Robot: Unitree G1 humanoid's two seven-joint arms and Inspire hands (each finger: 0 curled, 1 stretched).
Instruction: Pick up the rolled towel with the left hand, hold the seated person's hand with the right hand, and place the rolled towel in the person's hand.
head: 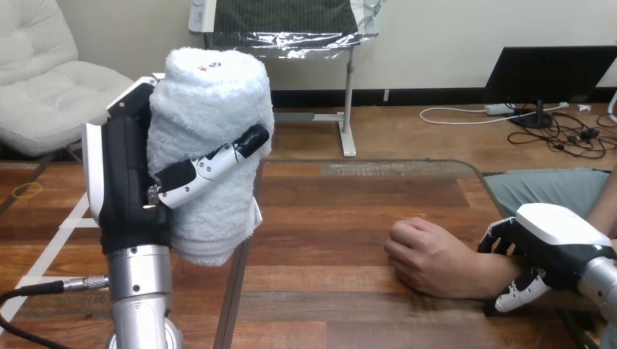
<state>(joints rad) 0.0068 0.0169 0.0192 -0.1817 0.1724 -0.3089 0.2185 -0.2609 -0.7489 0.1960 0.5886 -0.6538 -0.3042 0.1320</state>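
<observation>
The rolled white towel (pixel 211 109) stands upright in the air at the left, well above the table. My left hand (pixel 127 174) is shut on it, the thumb lying across its front and the palm against its left side. The person's hand (pixel 429 254) rests on the table at the lower right as a loose fist, knuckles toward the left. My right hand (pixel 560 233) sits at the person's wrist, with fingers curled over the top of it and the thumb beneath.
The wooden table (pixel 349 211) stretches between the towel and the person's hand. Its far edge runs across the middle of the view and rounds off at the right, near the person's knee (pixel 546 189).
</observation>
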